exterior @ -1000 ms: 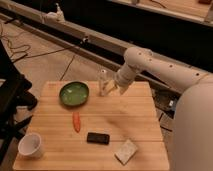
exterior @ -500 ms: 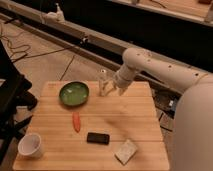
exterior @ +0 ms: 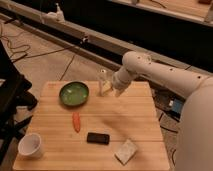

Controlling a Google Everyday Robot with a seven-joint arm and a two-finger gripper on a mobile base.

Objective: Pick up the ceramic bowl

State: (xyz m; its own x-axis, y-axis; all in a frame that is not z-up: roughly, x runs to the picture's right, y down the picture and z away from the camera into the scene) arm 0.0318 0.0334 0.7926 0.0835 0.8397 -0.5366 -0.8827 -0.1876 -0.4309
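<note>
Wooden surface (exterior: 137, 117), seen from above and in front.

- The ceramic bowl (exterior: 74, 93) is green and glossy. It sits flat on the far-left part of the surface, upright, and nothing touches it.
- The claw (exterior: 105, 84) hangs over the far edge of the surface, just beside the bowl on the picture's right and apart from its rim. It grips nothing that can be seen. It is part open.
- The white arm (exterior: 150, 75) reaches in from the right, with the elbow high and the wrist angled down toward the claw.
- An orange, carrot-like piece (exterior: 76, 121) lies near the bowl on its near side.
- A black flat block (exterior: 97, 138) lies just right of the orange piece.
- A pale block (exterior: 126, 151) sits near the front edge.
- A white cup (exterior: 31, 145) stands upright at the front-left corner, well apart from the bowl.

Against half a second and a full second ago:
- The claw sits at nearly the same spot beside the bowl, with a small shift to the picture's left.
- The arm's pose has changed slightly.
- The bowl, cup, orange piece and both blocks lie where they were.
</note>
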